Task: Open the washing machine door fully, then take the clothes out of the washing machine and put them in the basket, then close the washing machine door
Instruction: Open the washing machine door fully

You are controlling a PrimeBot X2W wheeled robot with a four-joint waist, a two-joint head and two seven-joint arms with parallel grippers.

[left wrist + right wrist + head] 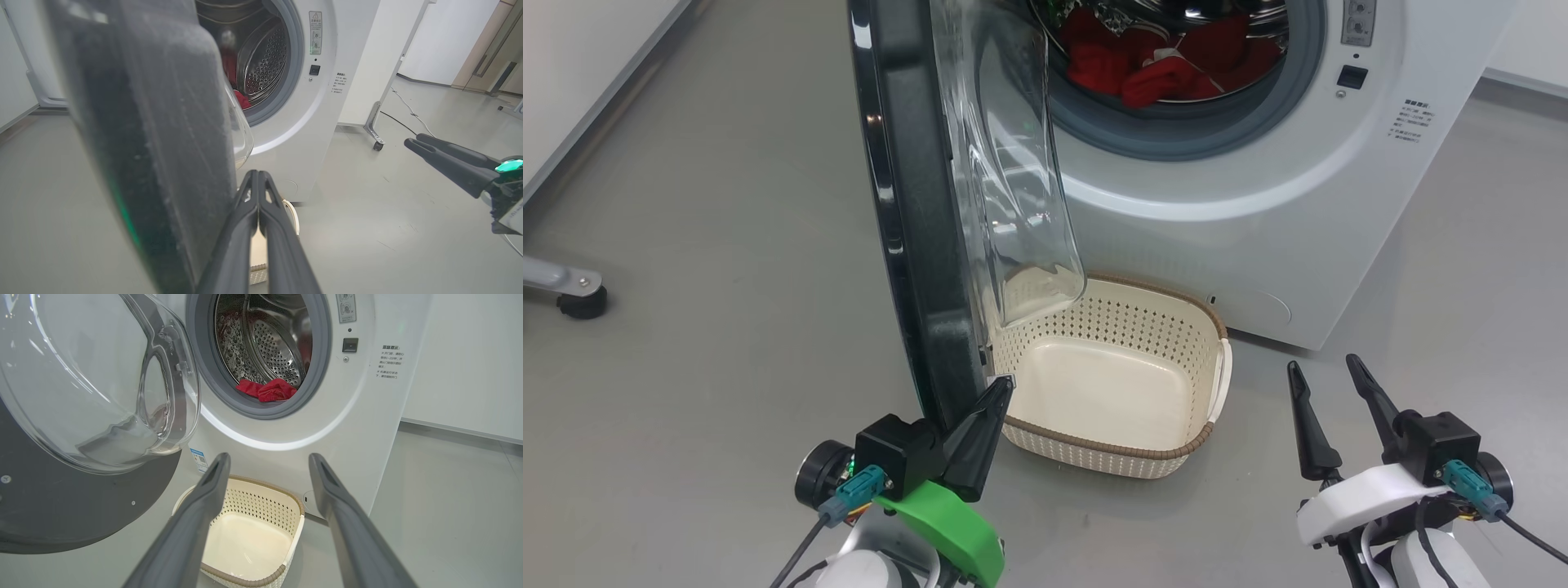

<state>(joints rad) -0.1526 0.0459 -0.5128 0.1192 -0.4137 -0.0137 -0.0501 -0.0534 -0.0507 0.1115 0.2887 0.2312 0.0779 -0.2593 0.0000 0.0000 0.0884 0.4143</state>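
Note:
The washing machine (1258, 188) stands ahead with its door (923, 212) swung out toward me, edge-on in the head view, the glass bowl (94, 384) facing the drum. Red clothes (1168, 61) lie inside the drum, also visible as clothes (267, 390) at the lip. The cream basket (1115, 384) sits empty on the floor below the opening. My left gripper (1001, 392) is shut, its tip right at the door's lower edge beside the basket; left gripper (258, 175) lies alongside the door's dark rim. My right gripper (1327, 371) stands open right of the basket, holding nothing.
A castor of a grey stand (578, 300) is on the floor at far left. Another wheeled frame leg (376, 141) and a cable lie right of the machine. Bare grey floor (727, 245) spreads left of the door and right of the basket.

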